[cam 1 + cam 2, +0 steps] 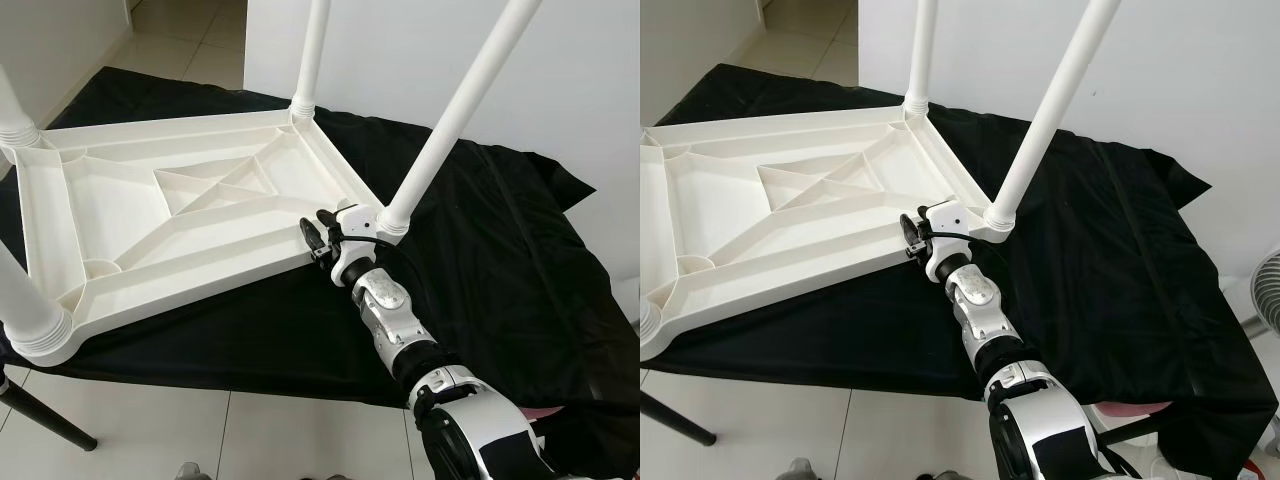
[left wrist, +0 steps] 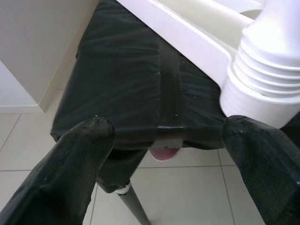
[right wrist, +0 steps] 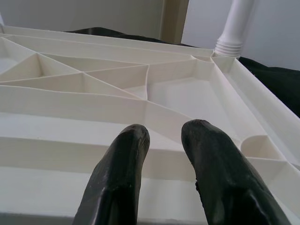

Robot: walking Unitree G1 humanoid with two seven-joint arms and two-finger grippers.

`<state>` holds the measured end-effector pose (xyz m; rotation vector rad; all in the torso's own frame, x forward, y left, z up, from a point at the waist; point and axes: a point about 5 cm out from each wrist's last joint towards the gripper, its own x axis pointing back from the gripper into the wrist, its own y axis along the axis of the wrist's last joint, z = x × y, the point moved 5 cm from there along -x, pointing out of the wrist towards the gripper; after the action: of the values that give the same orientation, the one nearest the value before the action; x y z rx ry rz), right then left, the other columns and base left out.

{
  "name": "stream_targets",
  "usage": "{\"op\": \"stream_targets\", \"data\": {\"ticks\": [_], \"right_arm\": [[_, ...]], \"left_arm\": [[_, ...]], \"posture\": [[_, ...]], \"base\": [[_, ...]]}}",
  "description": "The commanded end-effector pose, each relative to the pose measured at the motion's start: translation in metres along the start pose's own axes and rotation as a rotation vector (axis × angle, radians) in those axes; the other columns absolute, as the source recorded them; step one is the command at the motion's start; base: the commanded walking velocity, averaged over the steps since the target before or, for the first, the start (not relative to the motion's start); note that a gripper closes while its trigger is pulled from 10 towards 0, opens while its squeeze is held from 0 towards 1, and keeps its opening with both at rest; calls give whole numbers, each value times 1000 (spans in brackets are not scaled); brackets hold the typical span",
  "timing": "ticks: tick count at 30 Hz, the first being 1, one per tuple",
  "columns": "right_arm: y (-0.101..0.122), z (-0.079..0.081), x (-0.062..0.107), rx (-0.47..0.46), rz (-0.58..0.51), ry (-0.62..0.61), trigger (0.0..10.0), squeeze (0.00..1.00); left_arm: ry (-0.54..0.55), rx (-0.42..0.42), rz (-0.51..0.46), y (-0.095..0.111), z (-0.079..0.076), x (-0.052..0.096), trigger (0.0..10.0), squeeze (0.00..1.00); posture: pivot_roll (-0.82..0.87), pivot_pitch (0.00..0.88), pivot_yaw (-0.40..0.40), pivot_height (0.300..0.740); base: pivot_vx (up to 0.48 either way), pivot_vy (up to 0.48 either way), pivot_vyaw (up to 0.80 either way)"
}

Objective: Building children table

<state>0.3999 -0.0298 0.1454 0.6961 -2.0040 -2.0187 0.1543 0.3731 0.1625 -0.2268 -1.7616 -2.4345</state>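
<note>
No brand, label or writing can be read anywhere. The white plastic children table [image 1: 170,215] lies upside down on a worktop draped in black cloth [image 1: 480,260], ribbed underside up, with legs screwed into its corners. The leg at 3 o'clock [image 1: 455,115] and the one at 12 o'clock [image 1: 312,55] run out of the top of the head views.

The right gripper [image 1: 312,236] sits at the table's near rim, just beside the 3 o'clock leg's socket. Its wrist view shows the jaws narrowly parted over the rim, holding nothing, and the ribbed compartments [image 3: 187,96] beyond.

The left gripper [image 2: 164,154] has its jaws wide and empty, near a ribbed leg socket [image 2: 262,79]. That view also shows a small pink object [image 2: 164,153] under the cloth's edge, too hidden to identify. A fan [image 1: 1265,295] is cut off at the right eye view's 3 o'clock edge.
</note>
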Motion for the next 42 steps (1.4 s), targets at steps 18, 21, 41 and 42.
{"op": "stream_targets", "data": {"ticks": [18,21,41,42], "right_arm": [[-4,-18,7,3,1,-87,10000,0],[-6,-21,8,7,7,-101,10000,0],[-27,-70,31,45,121,-448,10000,0],[-27,-70,31,45,121,-448,10000,0]], "left_arm": [[258,25,-308,53,7,-97,10000,0],[211,33,-335,59,-8,-105,10000,0],[-257,84,-509,110,-164,-142,10000,0],[-257,84,-509,110,-164,-142,10000,0]], "posture": [[226,40,-103,740],[223,40,-103,740],[134,30,-35,740],[134,30,-35,740]], "base": [[0,0,0],[0,0,0],[0,0,0],[0,0,0]]}}
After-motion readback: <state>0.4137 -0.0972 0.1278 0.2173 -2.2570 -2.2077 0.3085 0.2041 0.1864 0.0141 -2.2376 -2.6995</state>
